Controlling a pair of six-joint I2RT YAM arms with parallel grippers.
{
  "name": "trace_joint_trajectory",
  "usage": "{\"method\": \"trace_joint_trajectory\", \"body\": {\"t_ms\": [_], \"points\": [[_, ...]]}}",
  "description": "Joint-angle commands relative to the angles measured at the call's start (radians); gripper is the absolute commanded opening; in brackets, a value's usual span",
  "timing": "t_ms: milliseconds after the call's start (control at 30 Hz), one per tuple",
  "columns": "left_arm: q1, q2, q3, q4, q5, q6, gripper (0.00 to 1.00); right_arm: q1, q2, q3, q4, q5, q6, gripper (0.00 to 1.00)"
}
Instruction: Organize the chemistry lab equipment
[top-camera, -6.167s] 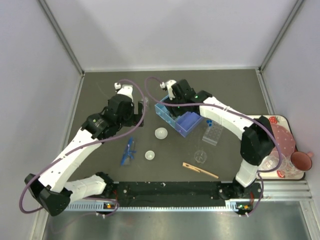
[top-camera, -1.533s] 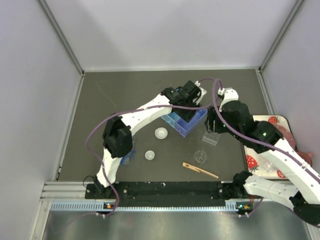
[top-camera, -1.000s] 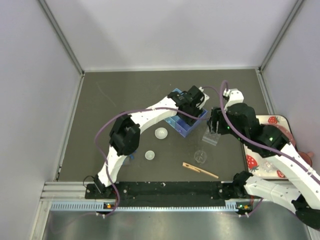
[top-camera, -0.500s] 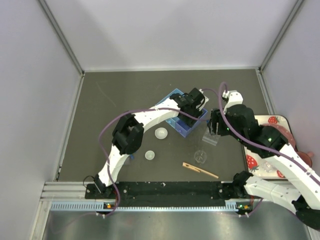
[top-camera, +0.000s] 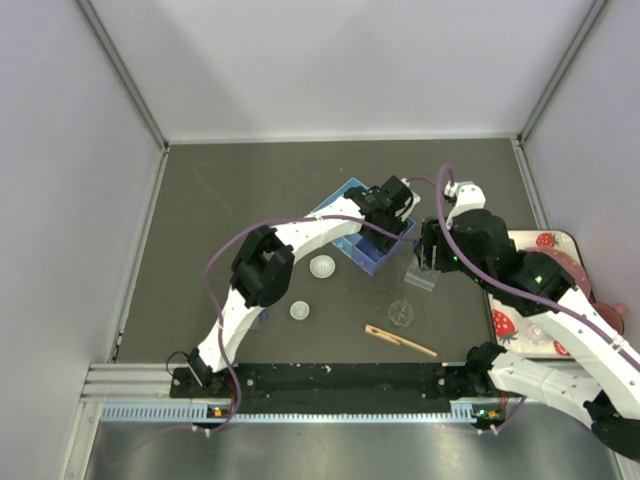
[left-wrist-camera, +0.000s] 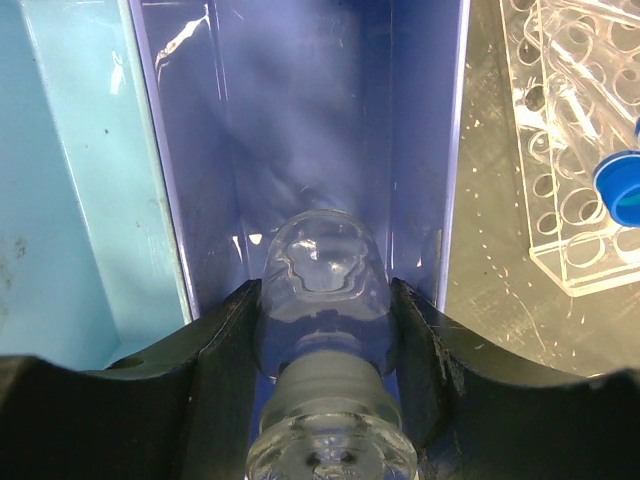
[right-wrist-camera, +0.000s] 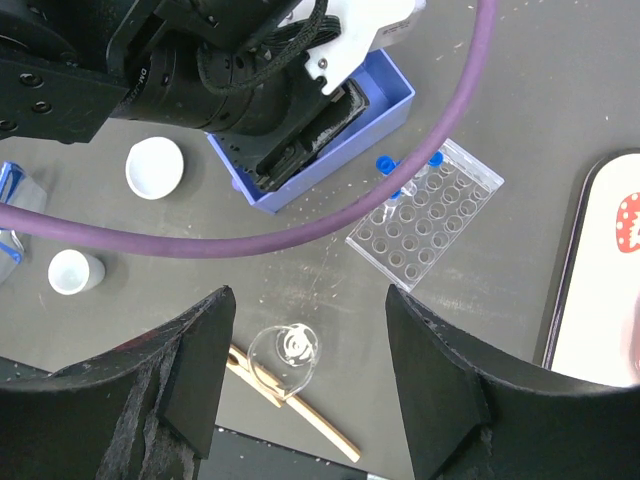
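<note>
Item 1: my left fingers (left-wrist-camera: 225, 340), matte black, clamped on a round-bellied clear glass flask (left-wrist-camera: 325, 265), held low inside the glossy blue plastic bin (left-wrist-camera: 160, 150).
Item 2: my right fingers (right-wrist-camera: 190, 380), spread wide and empty, above the speckled grey desk (right-wrist-camera: 520, 80) near the clear, many-holed tube rack (right-wrist-camera: 425, 235).

Bin (top-camera: 372, 252) periwinkle blue, adjoining panel (left-wrist-camera: 80, 170) lighter cyan. Flask (left-wrist-camera: 325, 270) clear glass, against the black of the left end effector (left-wrist-camera: 325, 310). Tube rack (right-wrist-camera: 425, 228) clear, caps (right-wrist-camera: 385, 163) blue. Dishes (right-wrist-camera: 155, 167) white. Clip (top-camera: 400, 340) tan wood. Cable (right-wrist-camera: 300, 240) purple. Surface (top-camera: 220, 220) dark grey. Tray (top-camera: 500, 322) white, red strawberry print.
</note>
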Motion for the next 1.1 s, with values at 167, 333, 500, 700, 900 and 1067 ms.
{"method": "trace_joint_trajectory", "body": {"t_ms": [167,333,500,700,900,1067], "points": [[-0.006,0.035,-0.021,0.024,0.019,-0.021,0.07,0.014,-0.001,-0.017,0.033,0.016,0.008,0.63],[-0.006,0.025,-0.021,0.019,0.024,-0.025,0.13,0.014,0.007,-0.021,0.038,0.014,0.005,0.63],[-0.006,-0.021,-0.011,0.013,0.015,-0.018,0.0,0.014,0.013,-0.018,0.044,0.013,0.002,0.63],[-0.007,-0.066,0.017,-0.011,-0.002,-0.018,0.0,0.014,0.016,-0.008,0.047,0.01,-0.002,0.63],[-0.022,-0.147,0.034,-0.024,-0.07,0.03,0.0,0.014,0.018,0.0,0.053,0.002,-0.007,0.63],[-0.033,-0.181,0.069,-0.068,-0.113,0.13,0.0,0.014,0.019,0.002,0.061,-0.01,-0.007,0.63]]}}
